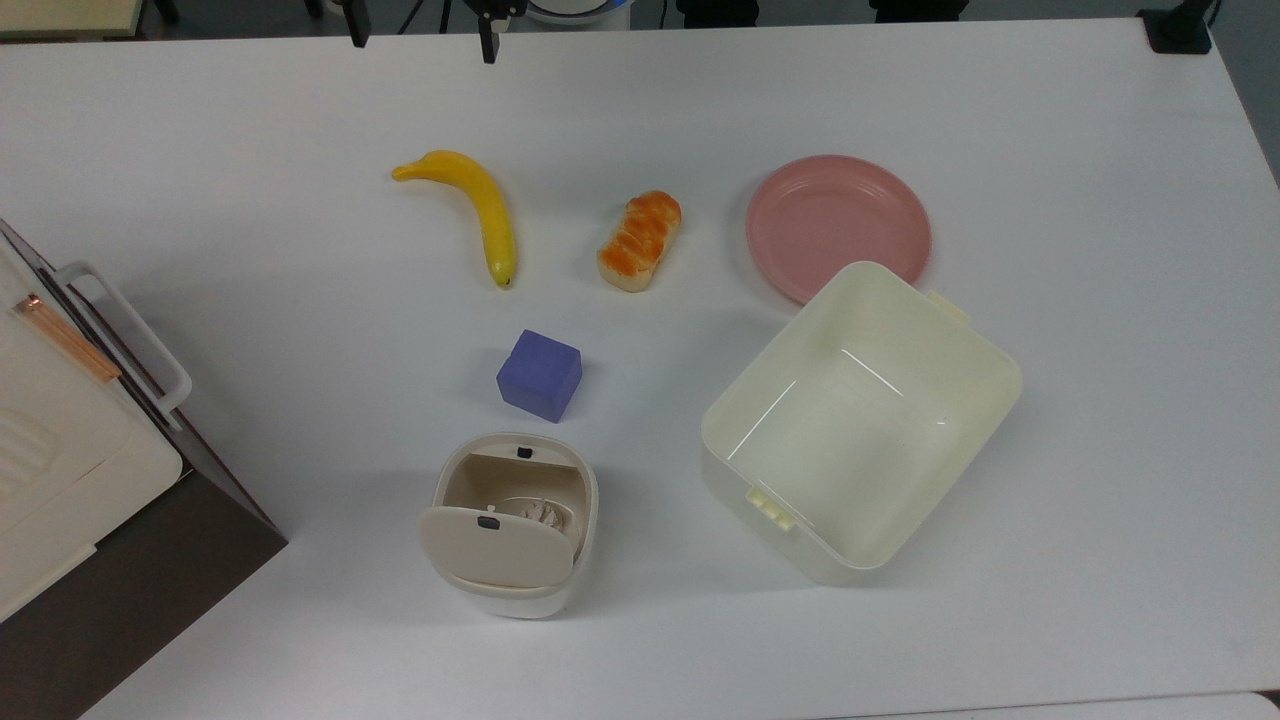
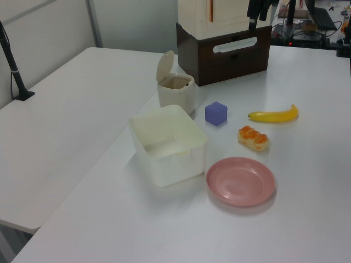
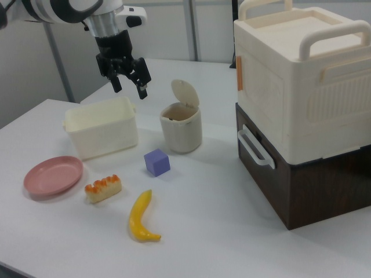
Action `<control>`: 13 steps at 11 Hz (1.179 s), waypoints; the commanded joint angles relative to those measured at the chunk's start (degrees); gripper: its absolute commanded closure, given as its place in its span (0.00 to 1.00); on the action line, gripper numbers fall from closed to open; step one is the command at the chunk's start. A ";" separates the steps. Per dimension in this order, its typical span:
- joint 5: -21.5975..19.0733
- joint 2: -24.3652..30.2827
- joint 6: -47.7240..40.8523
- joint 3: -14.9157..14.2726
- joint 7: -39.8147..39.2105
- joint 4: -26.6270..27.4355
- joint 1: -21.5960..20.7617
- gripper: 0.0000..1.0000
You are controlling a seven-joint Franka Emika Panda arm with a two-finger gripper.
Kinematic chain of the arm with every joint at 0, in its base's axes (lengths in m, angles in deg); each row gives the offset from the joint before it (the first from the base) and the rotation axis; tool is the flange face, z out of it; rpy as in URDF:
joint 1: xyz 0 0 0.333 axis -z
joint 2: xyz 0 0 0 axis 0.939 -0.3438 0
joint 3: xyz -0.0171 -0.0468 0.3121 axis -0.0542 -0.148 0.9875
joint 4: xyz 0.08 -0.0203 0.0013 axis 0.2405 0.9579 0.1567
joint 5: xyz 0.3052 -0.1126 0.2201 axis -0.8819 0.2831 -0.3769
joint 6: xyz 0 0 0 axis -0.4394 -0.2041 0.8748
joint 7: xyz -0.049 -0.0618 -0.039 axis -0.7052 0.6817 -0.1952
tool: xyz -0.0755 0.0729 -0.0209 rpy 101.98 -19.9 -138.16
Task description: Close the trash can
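The trash can (image 1: 510, 525) is a small cream-beige bin near the top view's lower middle. Its hinged lid (image 1: 495, 545) stands raised, so the inside shows with something crumpled in it. In the right view the trash can (image 3: 181, 126) sits mid-table with the lid (image 3: 185, 92) tipped up behind the opening, and it also appears in the left view (image 2: 176, 90). My gripper (image 3: 128, 87) hangs open and empty, high above the table, to the right view's left of the can. In the top view the gripper (image 1: 421, 38) is at the upper edge, far from the can.
A purple cube (image 1: 540, 375) sits just beyond the can. A banana (image 1: 475, 210), a bread roll (image 1: 640, 240) and a pink plate (image 1: 838, 225) lie further off. A pale-yellow lidless tub (image 1: 985, 335) stands to the top view's right, and a cream box on a brown drawer unit (image 1: 60, 470) to its left.
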 commanded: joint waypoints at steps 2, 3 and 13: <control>0.64 1.49 -0.28 0.12 0.13 2.04 -0.69 0.00; 0.56 1.41 -0.19 0.20 0.04 2.04 -0.69 0.00; 0.56 1.41 -0.28 0.47 -1.19 2.13 -0.69 0.00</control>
